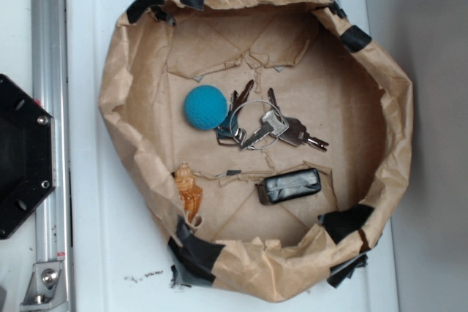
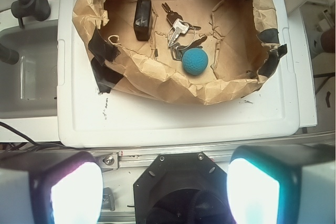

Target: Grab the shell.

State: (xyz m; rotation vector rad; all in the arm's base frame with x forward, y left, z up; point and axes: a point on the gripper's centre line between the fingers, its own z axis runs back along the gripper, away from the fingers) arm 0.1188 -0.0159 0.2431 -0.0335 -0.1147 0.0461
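The shell (image 1: 189, 191), amber-orange with cream patches, lies against the lower-left inner wall of the brown paper bowl (image 1: 131, 137) in the exterior view. In the wrist view the bowl's near crumpled wall (image 2: 157, 80) hides it. My gripper (image 2: 164, 190) shows only in the wrist view. It is open wide, with one glowing pad (image 2: 73, 192) at each bottom corner and nothing between them. It hangs over the robot's black base (image 2: 178, 177), well short of the bowl.
In the bowl lie a teal ball (image 1: 205, 107), a bunch of keys (image 1: 267, 128) and a dark tape-wrapped block (image 1: 289, 185). The bowl sits on a white lid (image 2: 173, 119). A metal rail (image 1: 50, 107) and the black base (image 1: 22, 155) stand at the left.
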